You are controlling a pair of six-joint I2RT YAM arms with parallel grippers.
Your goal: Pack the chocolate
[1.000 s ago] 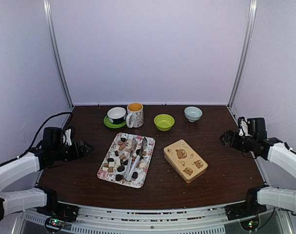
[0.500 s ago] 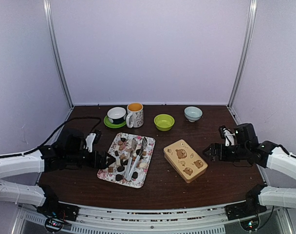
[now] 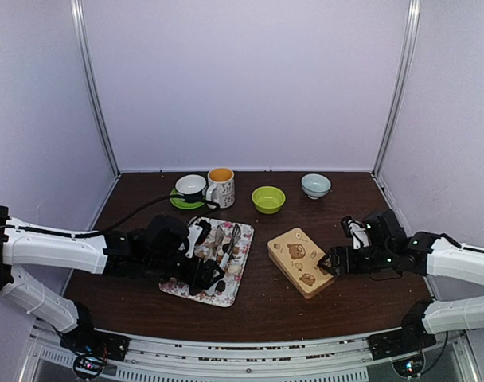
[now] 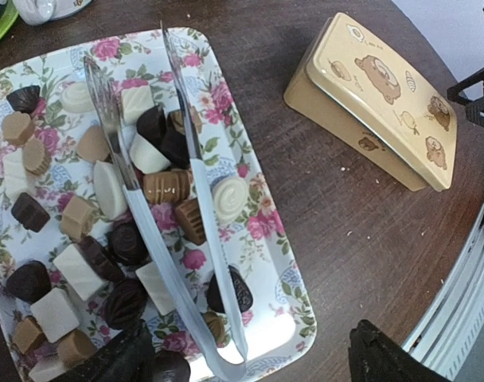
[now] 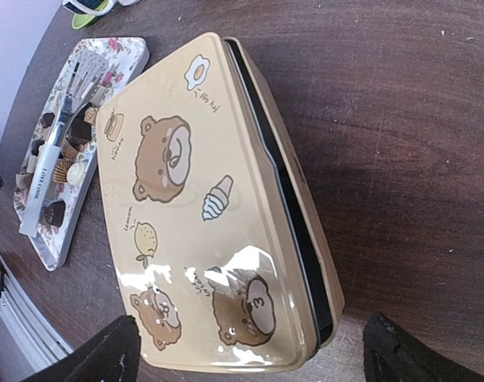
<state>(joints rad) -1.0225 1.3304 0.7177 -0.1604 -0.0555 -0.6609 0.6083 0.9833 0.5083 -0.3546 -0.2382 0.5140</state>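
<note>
Above: the left end effector [image 3: 206,274] hovers over the tray's [image 3: 232,288] near end, the right end effector [image 3: 331,261] beside the tin's [image 3: 303,261] near corner. Left wrist: jaws apart around the tongs [image 4: 158,263] lying on the chocolate [image 4: 166,187], presumably to lift them. Right wrist: jaws apart, straddling the lidded tin.

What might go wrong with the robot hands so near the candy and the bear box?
The open left gripper hangs over the tongs, which lie on the chocolates; grabbing might knock pieces off the tray. The open right gripper faces the tin, whose lid is on; it might just shove the tin.
</note>
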